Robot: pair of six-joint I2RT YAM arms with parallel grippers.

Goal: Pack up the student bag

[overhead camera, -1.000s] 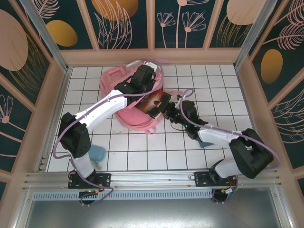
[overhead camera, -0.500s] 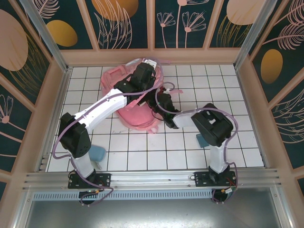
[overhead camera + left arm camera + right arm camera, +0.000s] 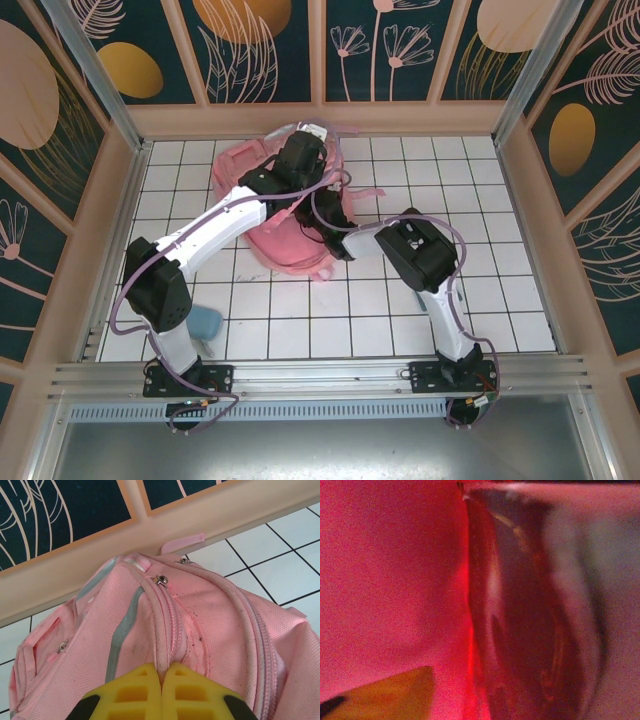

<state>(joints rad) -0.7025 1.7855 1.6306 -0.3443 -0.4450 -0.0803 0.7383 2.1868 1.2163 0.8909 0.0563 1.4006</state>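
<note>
The bag [image 3: 285, 250] lies on the far middle part of the table [image 3: 480, 200], close to the back wall, with both arms reaching over it. It is a soft thing of thin fabric, and I judge it light and not fragile. It has no stiff wall, so the mouth will fall together when nobody holds it up. The cloth is not slippery, and a fold of it gives good hold. The best places to take it are the thick seam along the zip, the loop at the top, or a strap; a flat panel would only slide away from the fingers.

The left gripper [image 3: 161, 675] does exactly this. Its two yellow fingers [image 3: 135, 690] are pressed together with a ridge of the pink fabric between them, on the seam that runs down from the zip pull [image 3: 160, 580]. So it holds the bag at the edge of the opening, and I think it lifts this edge.

The right gripper [image 3: 330, 238] is at the mouth of the bag. In its wrist view one finger [image 3: 385, 692] shows against red-pink cloth, beside a dark, glossy, blurred shape. The gripper is at least partly open, but just how wide it is, and whether it holds something, I cannot tell.

A small blue case [image 3: 205, 322] lies well apart, near the left arm base.
</note>
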